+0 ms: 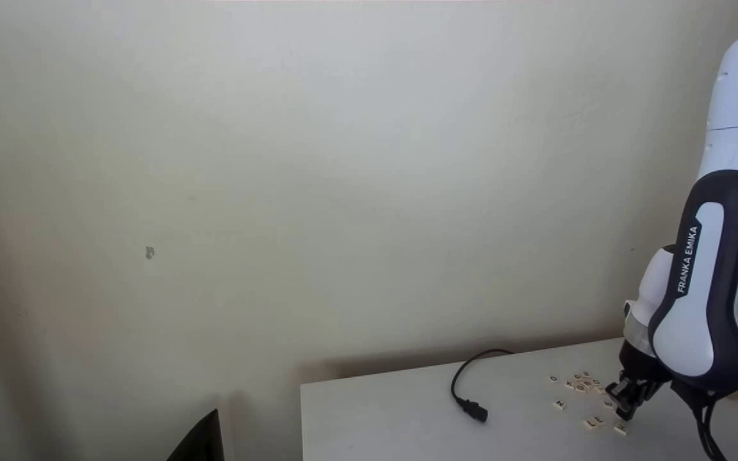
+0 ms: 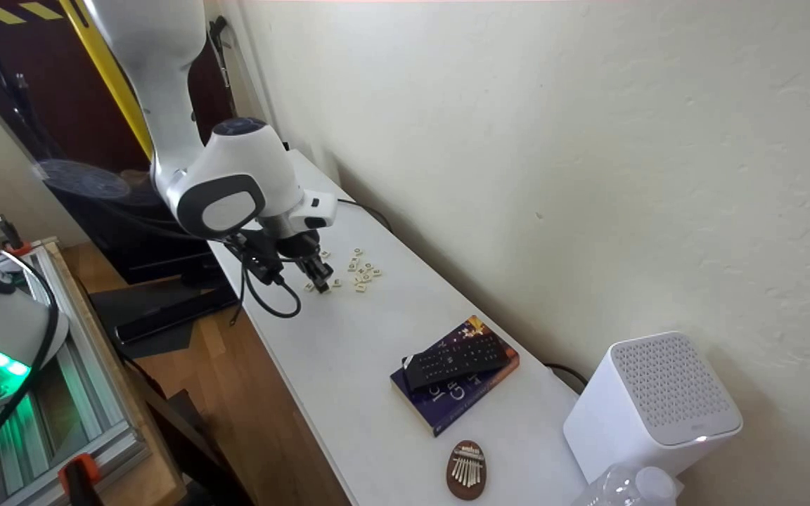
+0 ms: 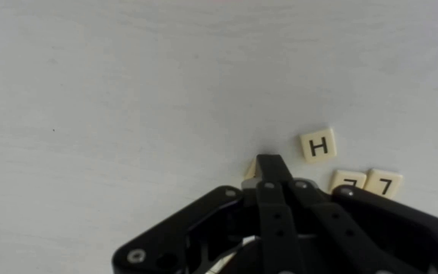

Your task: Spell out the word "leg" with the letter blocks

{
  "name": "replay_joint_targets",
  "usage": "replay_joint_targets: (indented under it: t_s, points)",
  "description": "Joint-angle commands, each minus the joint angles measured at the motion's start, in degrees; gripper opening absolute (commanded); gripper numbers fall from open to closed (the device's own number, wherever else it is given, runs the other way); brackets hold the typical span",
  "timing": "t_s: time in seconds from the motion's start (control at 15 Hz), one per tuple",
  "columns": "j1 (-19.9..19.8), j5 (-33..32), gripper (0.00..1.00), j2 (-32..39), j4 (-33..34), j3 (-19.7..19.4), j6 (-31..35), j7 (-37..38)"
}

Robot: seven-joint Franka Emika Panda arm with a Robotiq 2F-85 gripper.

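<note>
Wrist view places the gripper (image 3: pixel 276 167) nearest, entering from the near edge, fingers clenched together; whether anything is pinched between them cannot be told. A partly hidden block (image 3: pixel 250 170) shows at the left of the fingertips. A block marked H (image 3: pixel 318 145) lies flat, just to their right. Farther right, a pair of blocks (image 3: pixel 384 184) lies side by side, the left one partly covered by the gripper.

In an exterior view, a brown thumb piano (image 2: pixel 466 469) lies near, then a dark blue book (image 2: pixel 454 407) with a black button-covered device (image 2: pixel 458 360) on top. Well beyond, the letter blocks (image 2: pixel 366 273) lie scattered on the white table (image 2: pixel 349 351), most to the right of the gripper's tip. The arm (image 2: pixel 257 161) extends down from the far left, is bent sharply at the wrist, and holds the gripper low, pointing down and tilted right.

In an exterior view, the arm stands at the right, its labelled link slanting down to the left, the wrist folded close to the table, the gripper tilted left beside the blocks. A black cable (image 1: pixel 471 410) lies well left of them; the wall (image 1: pixel 369 192) stands farthest.
</note>
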Motion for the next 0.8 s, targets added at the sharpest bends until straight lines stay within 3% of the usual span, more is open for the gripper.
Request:
replay_joint_targets:
  t_s: [0.0,0.73]
  points:
    - [-1.84,0.76,0.0,1.17,1.54,2.02,-0.86,-0.07]
    - [-4.93,-0.24,0.0,1.43,1.61,5.66,-1.59,-0.19]
